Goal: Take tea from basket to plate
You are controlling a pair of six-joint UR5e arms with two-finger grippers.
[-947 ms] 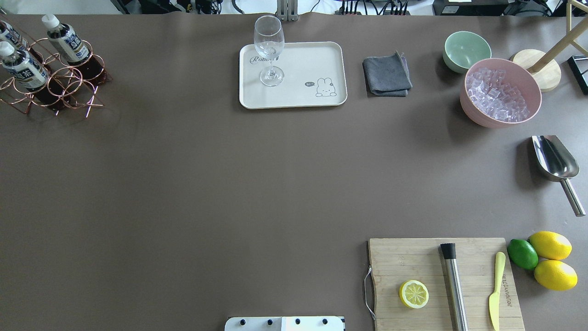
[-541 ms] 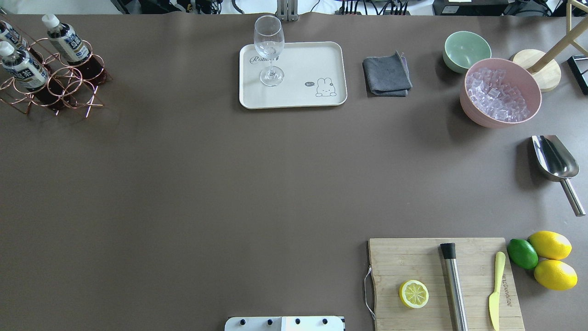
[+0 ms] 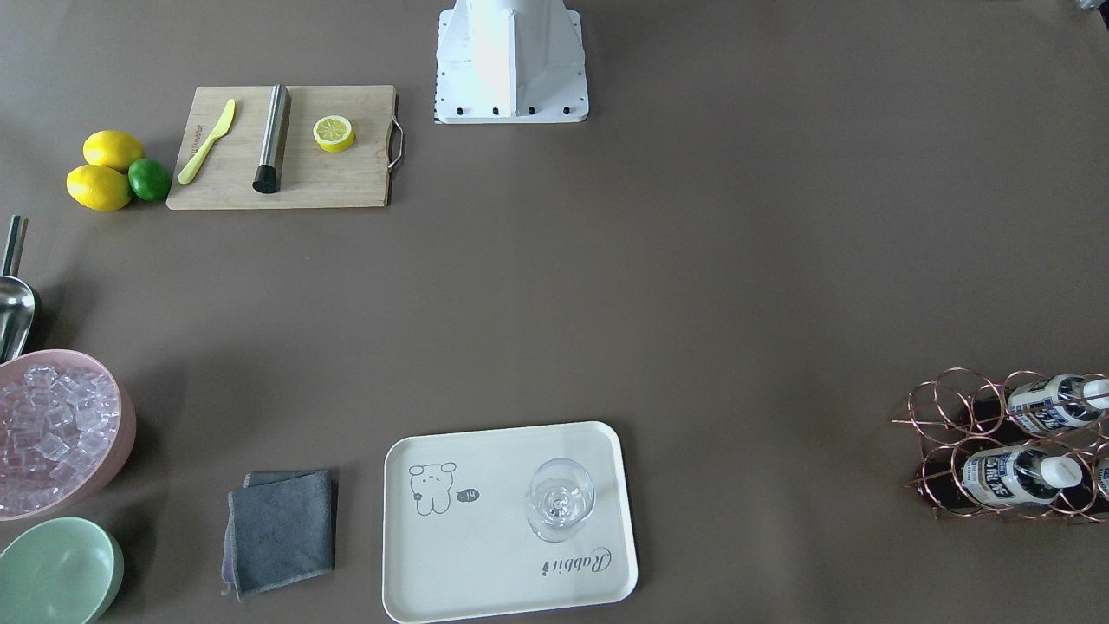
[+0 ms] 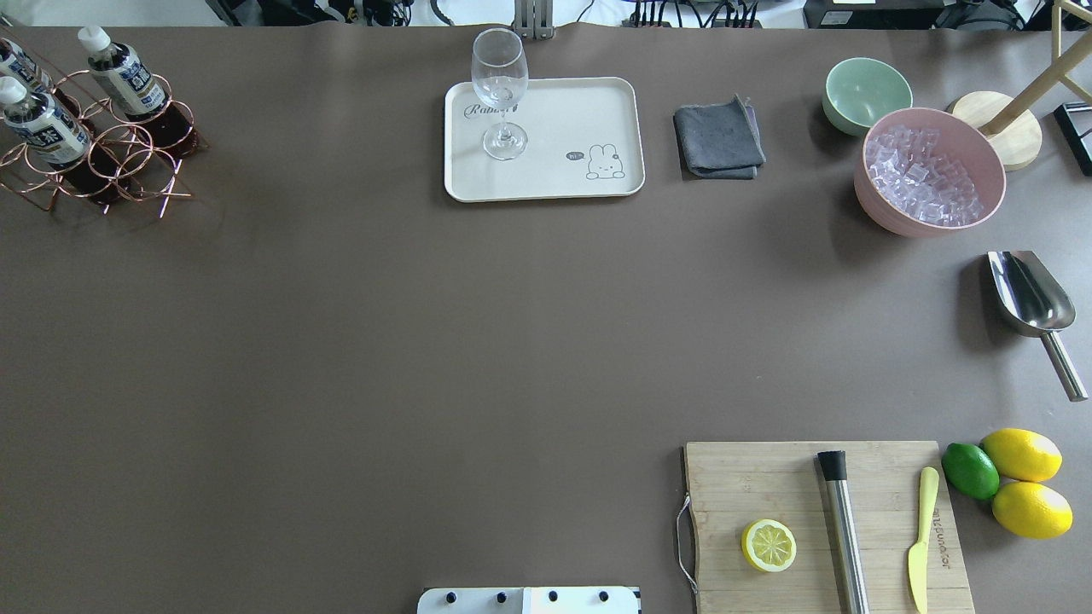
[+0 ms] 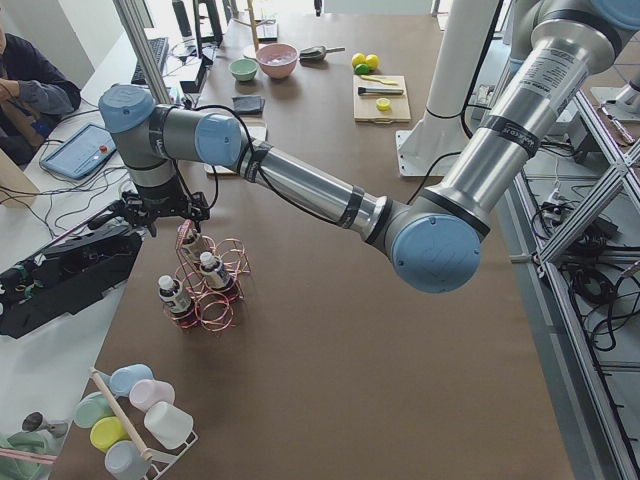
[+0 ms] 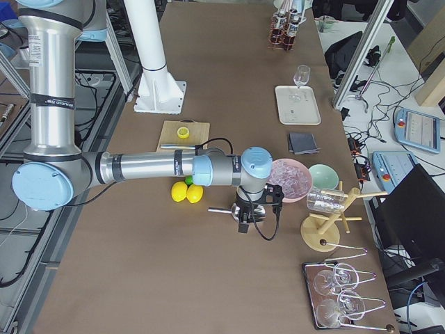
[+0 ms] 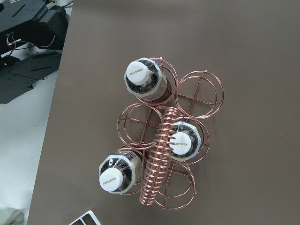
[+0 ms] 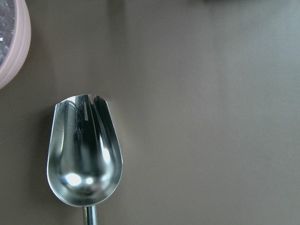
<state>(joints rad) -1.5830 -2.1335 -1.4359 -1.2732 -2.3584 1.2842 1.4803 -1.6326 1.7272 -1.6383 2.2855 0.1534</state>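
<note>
Front-facing view: a cream rectangular tray with a rabbit drawing [image 3: 485, 555] is seen carrying a clear stemmed glass [image 3: 560, 501]; a rose-gold wire basket [image 3: 957, 403] is set well apart from it on the bench [image 3: 693, 260].
Overhead view: three small clear white-capped tea bottles [image 4: 119, 72] are held in the basket's cells.
Left side view: the left tool [image 5: 168, 210] is hung just above the basket; its fingers are apart.
Right side view: the right tool [image 6: 245, 217] is poised above a steel scoop [image 6: 221, 210]; its state cannot be told.
Left wrist view: three of six cells are filled.
Right wrist view: the scoop is laid near a pink bowl [image 8: 11, 47].
</note>
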